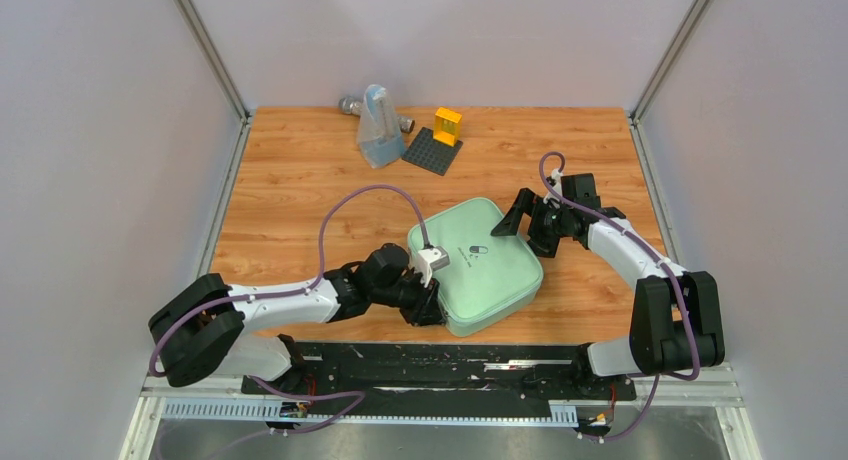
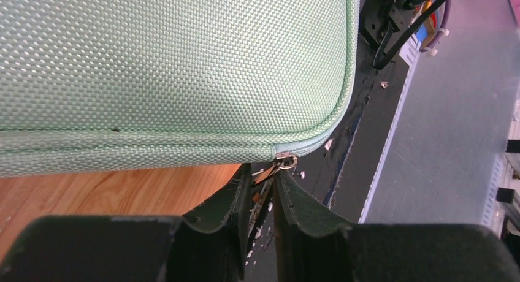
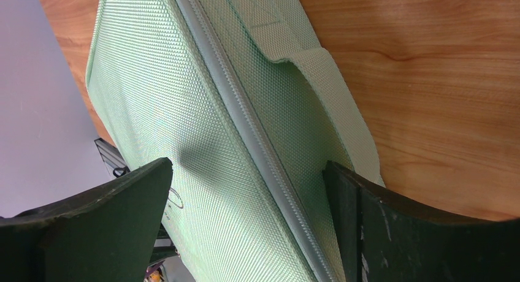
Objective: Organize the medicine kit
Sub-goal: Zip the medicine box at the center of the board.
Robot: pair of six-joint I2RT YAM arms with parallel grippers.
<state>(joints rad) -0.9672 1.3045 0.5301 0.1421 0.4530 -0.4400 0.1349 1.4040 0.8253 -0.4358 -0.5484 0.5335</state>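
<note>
The medicine kit (image 1: 480,265) is a pale mint-green woven case with a small dark pill logo, lying closed on the wooden table. It fills the left wrist view (image 2: 172,67) and the right wrist view (image 3: 202,141). My left gripper (image 1: 430,305) is at the case's near left corner, part open around the small metal zipper pull (image 2: 285,162), seen up close in its wrist view (image 2: 263,179). My right gripper (image 1: 520,220) is open and straddles the case's far right edge (image 3: 248,171), one finger over the lid, the other beside the carry strap (image 3: 331,98).
A translucent bluish pouch (image 1: 377,128) lies at the back over a metal object (image 1: 350,105). Beside it is a dark grey studded baseplate (image 1: 432,150) with a yellow piece (image 1: 447,126) on it. The black mounting rail (image 1: 440,365) runs along the near edge.
</note>
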